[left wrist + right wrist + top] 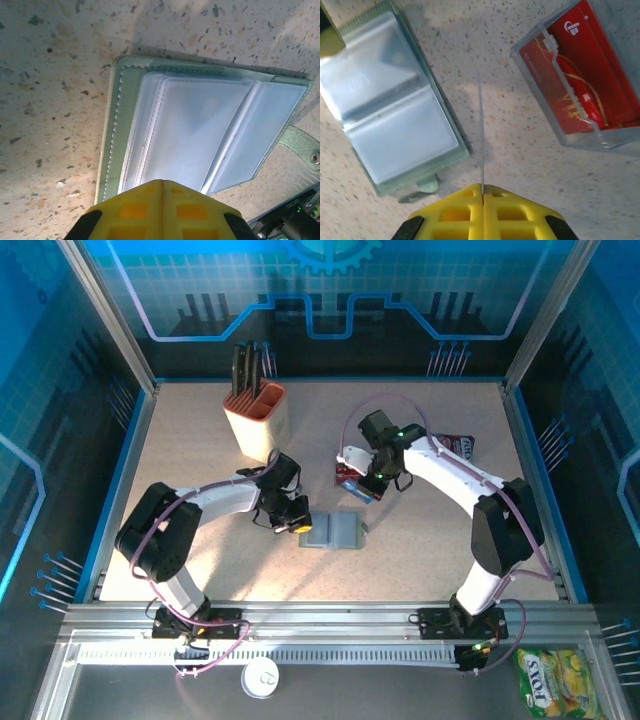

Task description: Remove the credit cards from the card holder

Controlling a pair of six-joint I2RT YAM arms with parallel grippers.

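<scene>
The card holder (335, 531) lies open like a book on the table, its clear sleeves (200, 130) facing up and looking empty. My left gripper (162, 182) is shut with nothing between its fingers, its tips at the holder's left edge (292, 523). My right gripper (482, 187) is shut on a thin credit card (481, 135) seen edge-on, but the top view shows it is blue. It hangs above bare table between the holder (390, 105) and a clear plastic box (580, 80) that holds red credit cards. In the top view the right gripper (372, 485) is beside that box (352, 483).
A beige knife block (256, 415) stands at the back left. A pink-red snack packet (460, 447) lies behind the right arm. The holder's strap with a snap (305, 147) sticks out on its right side. Off the table lie a green packet (556, 680) and a white round lid (260, 677).
</scene>
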